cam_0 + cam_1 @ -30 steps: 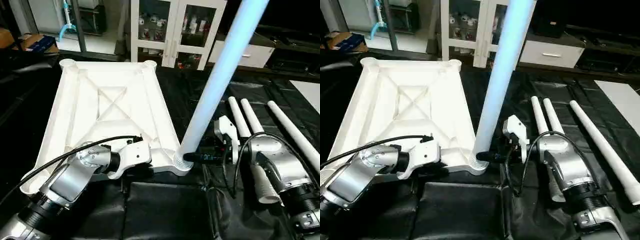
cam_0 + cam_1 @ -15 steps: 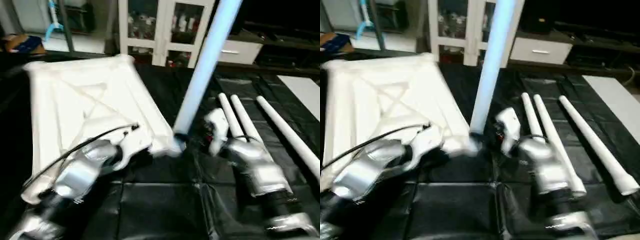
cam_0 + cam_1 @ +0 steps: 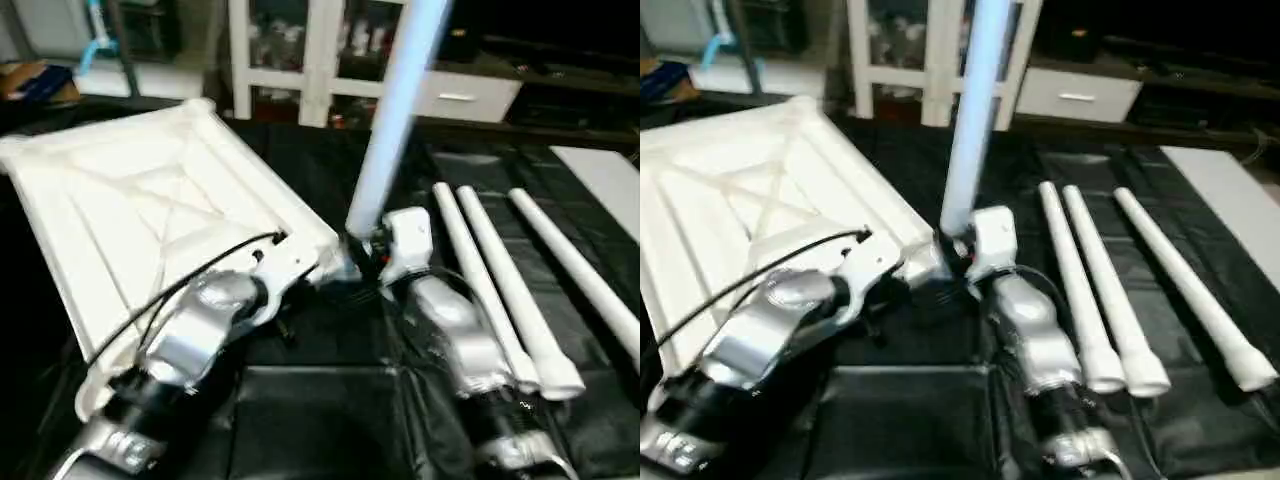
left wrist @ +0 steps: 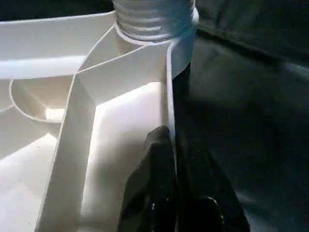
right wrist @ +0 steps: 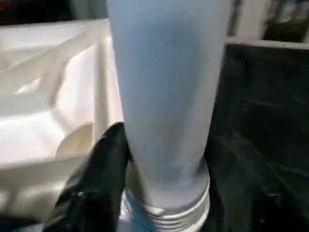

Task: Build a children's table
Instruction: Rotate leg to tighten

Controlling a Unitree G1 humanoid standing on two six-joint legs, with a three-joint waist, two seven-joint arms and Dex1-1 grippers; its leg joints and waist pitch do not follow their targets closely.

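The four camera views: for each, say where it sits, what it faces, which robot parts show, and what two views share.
Left eye view: head, looking down at table top; both forearms.
Right eye view: head, same scene; three loose legs.
Left wrist view: along left gripper, pinching the top's rim.
Right wrist view: one finger on each side of the upright leg.
Both wrist views share that leg's threaded base.

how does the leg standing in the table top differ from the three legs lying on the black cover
The standing leg is upright, while the three loose legs lie flat, side by side on the black cover. Its lower end sits in a corner socket of the table top; theirs join nothing. The right gripper is at its base; no gripper is at the loose ones. All four are long, white, tapered tubes.
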